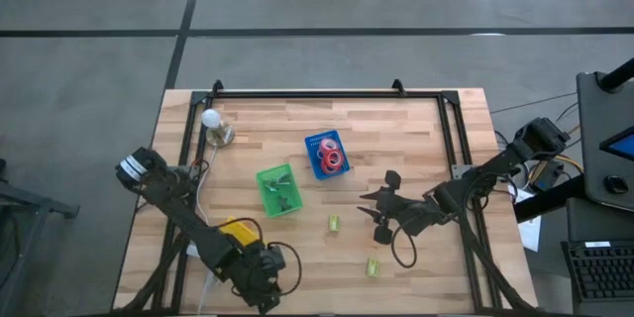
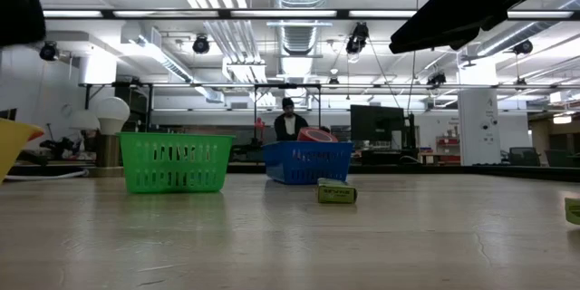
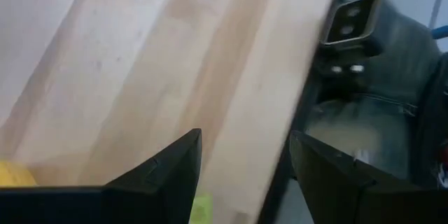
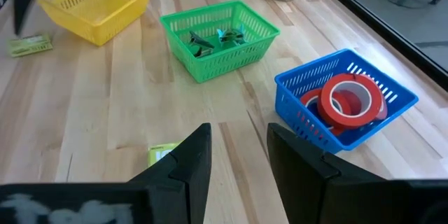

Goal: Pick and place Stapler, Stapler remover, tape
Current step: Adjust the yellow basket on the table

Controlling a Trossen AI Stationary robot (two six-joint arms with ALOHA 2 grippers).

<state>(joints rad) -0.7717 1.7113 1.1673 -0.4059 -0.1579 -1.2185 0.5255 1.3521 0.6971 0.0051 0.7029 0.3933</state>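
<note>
Three small yellow-green staplers lie flat on the wooden table, one (image 1: 334, 222) (image 2: 336, 192) in front of my right gripper, one (image 1: 372, 267) nearer the near edge and one under my left arm. A blue bin (image 1: 327, 155) (image 4: 346, 101) holds red tape rolls (image 4: 350, 99). A green bin (image 1: 279, 190) (image 4: 219, 38) holds small dark and green staple removers (image 4: 213, 40). My right gripper (image 1: 376, 201) (image 4: 238, 147) hovers open above the table, right of the green bin. My left gripper (image 1: 262, 279) (image 3: 245, 161) is open, low at the near-left edge, beside a yellow bin (image 1: 238, 230) (image 4: 98, 3).
A lamp with a white bulb (image 1: 211, 124) (image 2: 111, 118) stands at the far-left corner, its cable running along the left side. A black rail frame (image 1: 327, 93) borders the table. A camera unit (image 3: 353, 17) sits at the near edge. A person (image 2: 290, 122) shows far behind the table.
</note>
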